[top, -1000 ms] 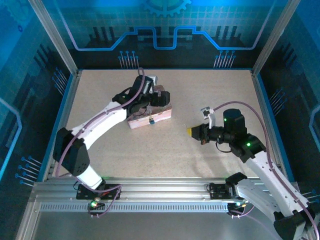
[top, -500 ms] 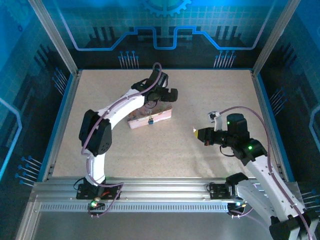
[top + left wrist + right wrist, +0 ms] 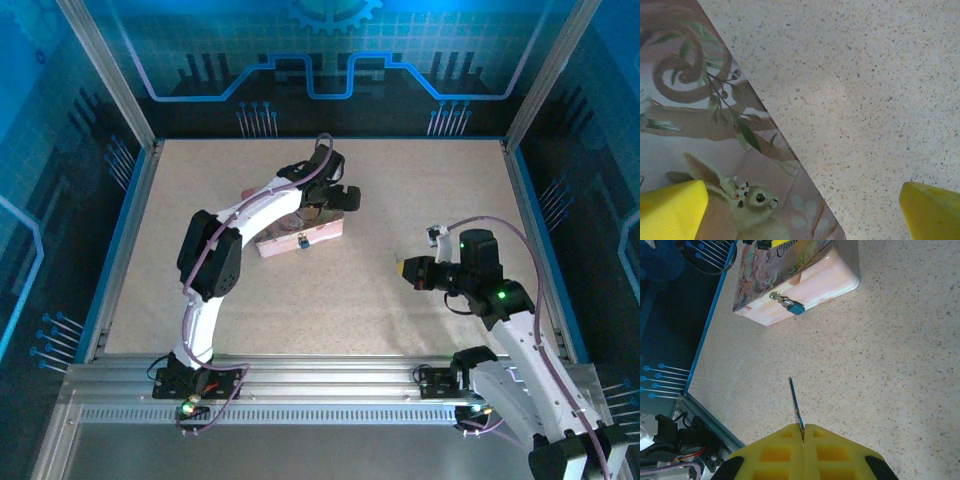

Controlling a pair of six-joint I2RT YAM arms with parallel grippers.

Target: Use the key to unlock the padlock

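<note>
At the tips of your right gripper [image 3: 803,432], the yellow fingers are pressed together on the key [image 3: 795,402]. They pinch it by its head, and the thin blade sticks out ahead. Straight beyond the blade, well apart from it, the padlock [image 3: 792,306] hangs on the front wall of the tin [image 3: 815,275]. Its blue body sits slanted below the hasp. I cannot make out the keyhole from here, so find it before you commit.

To do this step well, I'd bring the blade in low and slow and turn the wrist until the key lines up with the lock's bottom end. Push only once the tip is seated, because the padlock swings freely and the tin will likely slide under a sideways shove.

Your left gripper [image 3: 330,200] is spread wide over the tin's far side. One finger [image 3: 670,210] is above the lid and the other is over bare table [image 3: 865,100]. I cannot tell whether it touches. Closing it on the tin should steady the target.

Between the key and the lock lies open table. The blue wall [image 3: 710,325] runs to the key's left, well aside, and there is more free room to its right.
</note>
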